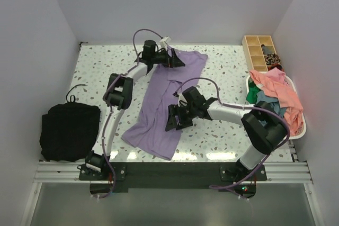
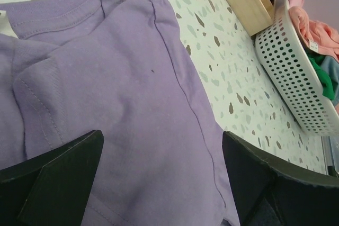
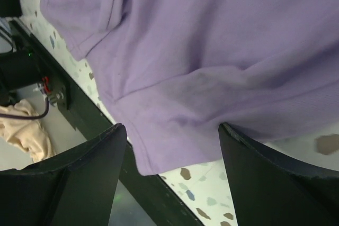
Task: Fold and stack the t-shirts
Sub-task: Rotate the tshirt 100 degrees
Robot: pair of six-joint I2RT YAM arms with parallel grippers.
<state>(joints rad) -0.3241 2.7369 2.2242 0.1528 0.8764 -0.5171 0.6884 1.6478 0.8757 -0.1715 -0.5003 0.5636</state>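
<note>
A lavender t-shirt (image 1: 164, 104) lies lengthwise on the speckled table, partly folded, with its collar end at the far side. My left gripper (image 1: 172, 59) hovers open over that collar end. In the left wrist view the lavender t-shirt (image 2: 116, 88) fills the space between the spread fingers of the left gripper (image 2: 161, 178). My right gripper (image 1: 175, 119) is open at the shirt's right edge near the hem. In the right wrist view a hem corner of the t-shirt (image 3: 175, 78) lies under the gap of the right gripper (image 3: 172, 175). A pink t-shirt (image 1: 278, 91) and a green one (image 1: 253, 95) are heaped in the basket.
A white perforated basket (image 1: 296, 130) stands at the table's right edge, also seen in the left wrist view (image 2: 296, 78). A wooden compartment tray (image 1: 260, 51) sits behind it. A black fabric bundle (image 1: 70, 129) lies at the left. The table's front rail (image 3: 90, 125) runs close by the hem.
</note>
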